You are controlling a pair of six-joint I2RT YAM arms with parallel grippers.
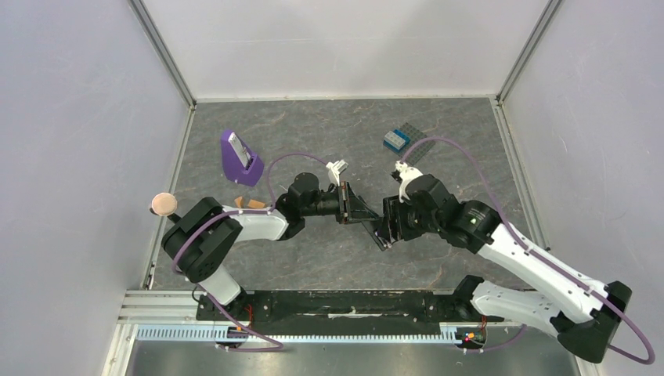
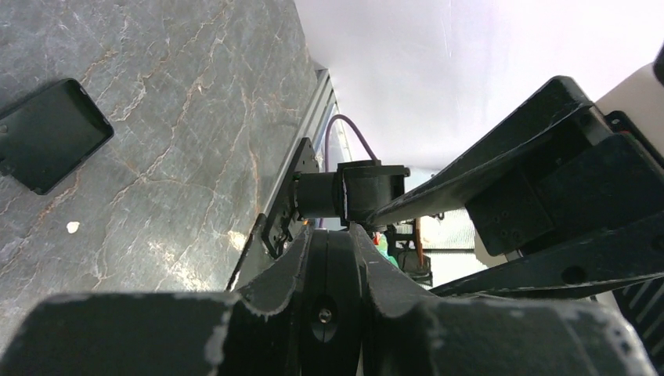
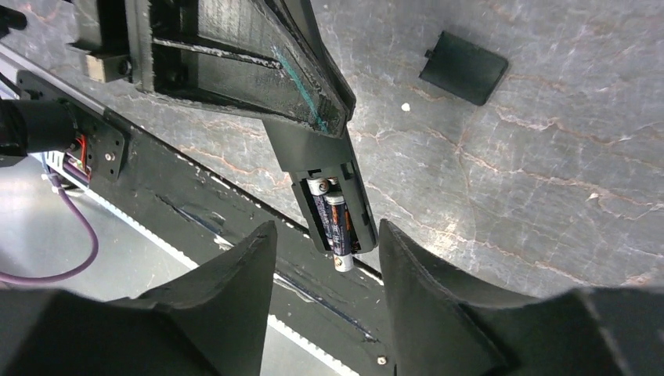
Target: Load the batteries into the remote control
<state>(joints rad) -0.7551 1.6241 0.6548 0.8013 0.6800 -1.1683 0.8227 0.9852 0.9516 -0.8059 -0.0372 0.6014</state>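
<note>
— Grey marbled worktop (image 1: 329, 125), white walls all round. Where's the remote control?

— Off the surface, between the two arms. The left tool (image 2: 329, 243) is clamped shut on the remote control (image 3: 307, 153) and holds it with the open bay facing the right wrist camera.

— And the batteries?

— Both batteries (image 3: 333, 219) lie side by side in the bay. One silvery end pokes past the remote's end edge.

— Right tool?

— The right tool (image 3: 327, 229) is parted, one of its fingers (image 3: 243, 274) on each side of the remote's battery end, with a gap showing on both sides. It grips nothing.

— The lid?

— A flat black battery cover (image 3: 463, 66) lies on the worktop, well apart from the remote.

— Anything else?

— A purple stand (image 1: 239, 157) at far left and a blue brick (image 1: 397, 139) on its dark baseplate beyond the right arm.
</note>
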